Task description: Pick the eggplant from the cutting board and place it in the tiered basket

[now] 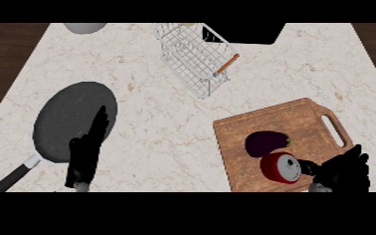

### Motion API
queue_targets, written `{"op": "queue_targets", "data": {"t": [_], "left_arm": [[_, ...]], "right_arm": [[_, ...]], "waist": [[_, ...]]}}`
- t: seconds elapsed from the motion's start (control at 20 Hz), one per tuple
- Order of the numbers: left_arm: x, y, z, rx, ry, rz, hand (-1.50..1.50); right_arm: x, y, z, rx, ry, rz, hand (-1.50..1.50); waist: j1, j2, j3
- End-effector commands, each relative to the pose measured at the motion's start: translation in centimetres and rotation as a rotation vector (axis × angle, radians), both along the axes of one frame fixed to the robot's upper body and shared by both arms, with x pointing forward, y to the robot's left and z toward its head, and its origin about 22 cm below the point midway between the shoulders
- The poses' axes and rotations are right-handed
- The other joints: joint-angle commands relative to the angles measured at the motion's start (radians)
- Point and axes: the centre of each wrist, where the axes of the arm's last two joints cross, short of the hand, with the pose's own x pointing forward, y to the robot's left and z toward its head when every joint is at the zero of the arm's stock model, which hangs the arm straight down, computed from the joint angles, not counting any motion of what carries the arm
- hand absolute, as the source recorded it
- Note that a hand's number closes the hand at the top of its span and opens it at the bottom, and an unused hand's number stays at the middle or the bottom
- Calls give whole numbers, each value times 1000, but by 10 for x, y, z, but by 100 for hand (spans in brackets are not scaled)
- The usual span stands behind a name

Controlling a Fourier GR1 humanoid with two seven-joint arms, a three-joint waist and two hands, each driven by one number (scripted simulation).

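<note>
Right hand (pixel 345 172) near eggplant (pixel 266 143) (on cutting board (pixel 249 125)); tiered basket (pixel 195 57) apart.

Dk purple eggplant (pixel 266 143) on brown wood cutting board (pixel 253 124), white veined marble counter (pixel 147 69), black pan (pixel 73 119)

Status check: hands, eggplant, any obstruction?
Left hand open over pan. Right hand open, beside red can. Eggplant on cutting board. Basket path clear.

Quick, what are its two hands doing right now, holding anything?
Left hand: open, fingers straight, holding nothing, over the dark round frying pan.
Right hand: fingers can't be told; nothing visibly held, beside the brown wooden cutting board.
</note>
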Motion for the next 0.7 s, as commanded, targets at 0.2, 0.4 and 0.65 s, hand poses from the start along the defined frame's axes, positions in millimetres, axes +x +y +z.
{"op": "queue_targets", "data": {"t": [0.2, 0.4, 0.65], "left_arm": [[-1, 3, 1, 3, 11, 6, 0], [4, -8, -3, -12, 13, 16, 0], [7, -10, -2, 2, 6, 12, 0]], "right_arm": [[38, -4, 11, 93, 246, -139, -150], [53, 5, 18, 102, 238, -95, -150], [75, -1, 8, 143, 328, -108, -150]], "waist": [[-6, -6, 4], [-20, -9, 4], [-8, -4, 6]]}}
